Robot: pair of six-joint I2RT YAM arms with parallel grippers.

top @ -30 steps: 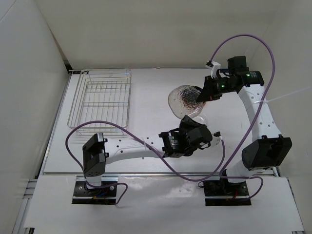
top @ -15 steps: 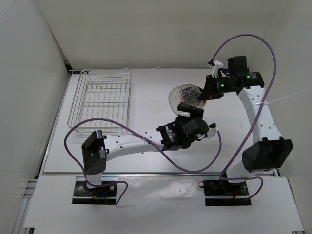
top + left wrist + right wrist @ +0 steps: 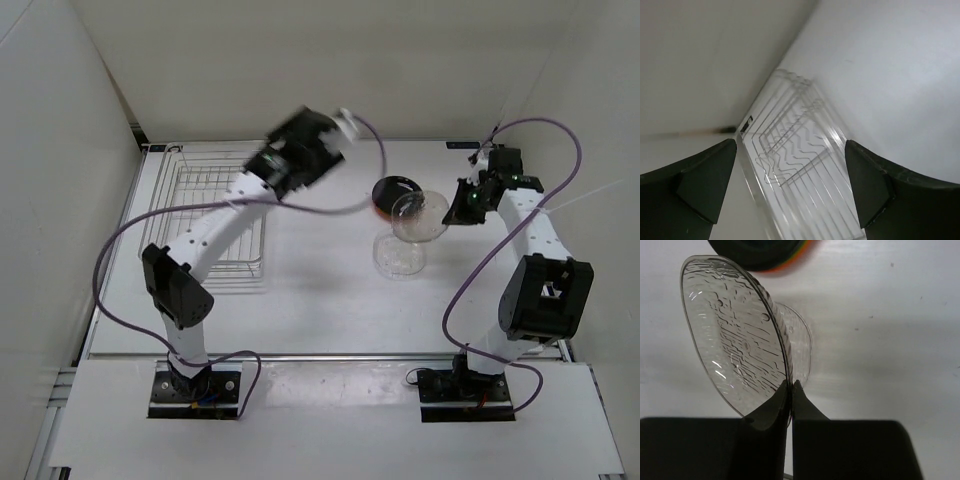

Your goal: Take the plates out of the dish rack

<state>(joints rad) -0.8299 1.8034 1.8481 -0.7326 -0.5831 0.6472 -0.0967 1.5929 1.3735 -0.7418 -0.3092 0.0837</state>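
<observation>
— One plate left off the counter point(image 3: 300, 290), and it has just changed owners! The left hand point(image 3: 790, 167) has let go, sprung wide open and started swinging back toward the dish rack point(image 3: 190, 195).
— Empty, too: nothing between those fingers point(image 3: 705, 185) in the wrist view, only bare wire below.
— So the clear plate point(image 3: 420, 215) belongs to the right hand point(image 3: 791, 386) alone now. It's pinched shut on the rim, with the plate standing on edge, tilted.
— And it has travelled. A second ago both hands met over the middle of the counter. Now the right arm has drawn it off to the right, just beside the black plate point(image 3: 397, 190).
— That black one sits on top of others, with an orange edge point(image 3: 790, 261) peeping out underneath.
— There's a pale glassy ring point(image 3: 400, 255) on the counter below the held plate. Shadow or something solid?
— Something solid, by the look of it.
— What does it mean for the job?
— I'd say the handover is done and the rack looks unloaded, since no plate shows in it. All that remains, by my reading, is laying this one flat, on the others or next to them.
— Thin grip on a slick rim, mind. It could swivel on the way down.
</observation>
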